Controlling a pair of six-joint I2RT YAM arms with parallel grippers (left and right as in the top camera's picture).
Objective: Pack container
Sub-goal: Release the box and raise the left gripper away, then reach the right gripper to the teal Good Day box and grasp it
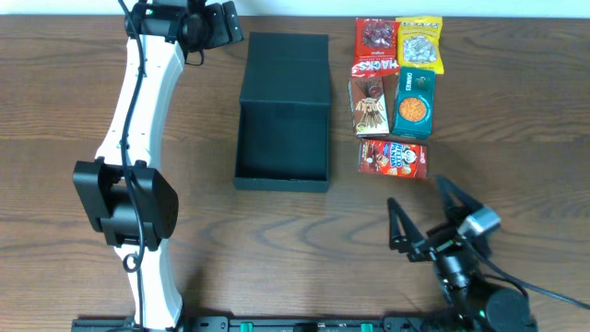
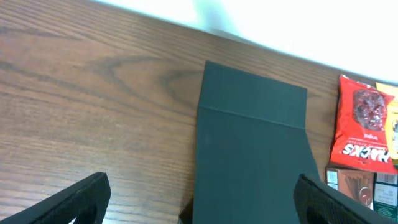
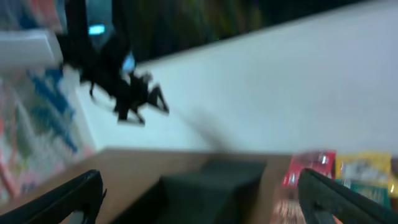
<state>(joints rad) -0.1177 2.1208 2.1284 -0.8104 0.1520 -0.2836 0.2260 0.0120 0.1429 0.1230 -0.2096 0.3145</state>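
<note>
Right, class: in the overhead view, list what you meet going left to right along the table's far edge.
Left arm → container → red packet → yellow packet.

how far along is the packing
Done: the container sits with its lid folded back, inside empty. In hand: nothing; the left claw and right claw are both open and empty. Left: all five snack packets lie on the table beside it, so everything is yet to go in.
</note>
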